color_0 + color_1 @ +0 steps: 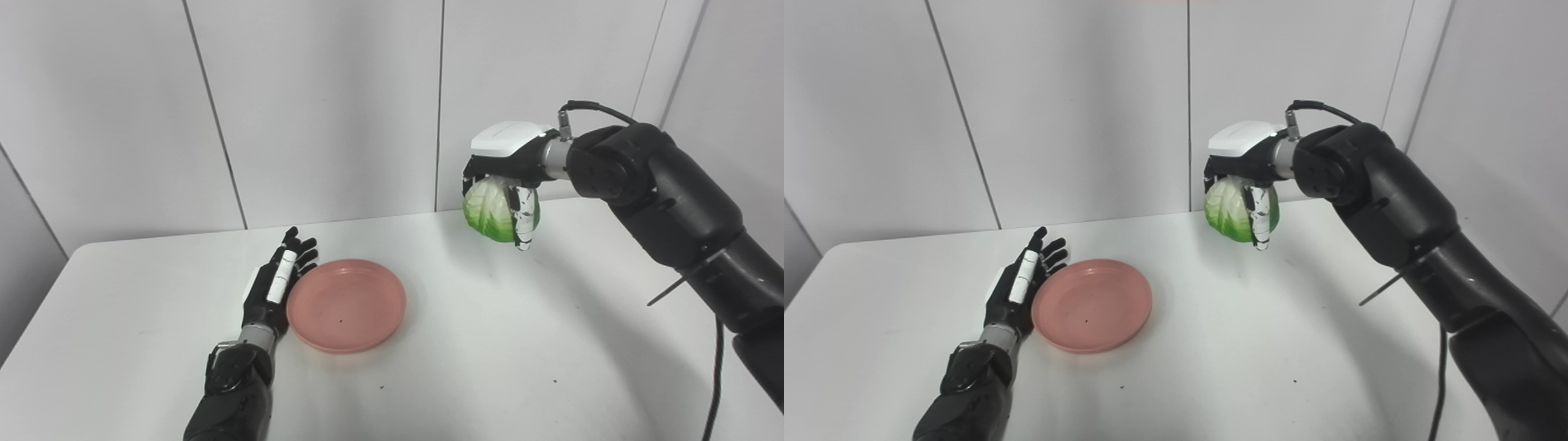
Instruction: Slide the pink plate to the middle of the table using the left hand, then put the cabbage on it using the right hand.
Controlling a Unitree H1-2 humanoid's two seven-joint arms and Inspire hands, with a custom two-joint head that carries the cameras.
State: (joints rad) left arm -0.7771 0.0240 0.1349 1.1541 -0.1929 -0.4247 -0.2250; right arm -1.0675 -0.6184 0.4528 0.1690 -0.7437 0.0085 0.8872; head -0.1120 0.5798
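The round pink plate (346, 304) lies flat on the white table (502, 343), a little left of its middle, with nothing in it. My left hand (277, 282) rests open on the table with straight fingers, its edge against the plate's left rim. My right hand (511, 162) hangs in the air at the back right and is shut from above on the green and white cabbage (489, 211). The cabbage is clear of the table, well to the right of the plate and farther back.
White wall panels (318, 110) stand just behind the table's far edge. A black cable (713, 380) runs along my right forearm at the right side. A few dark specks dot the tabletop near the front.
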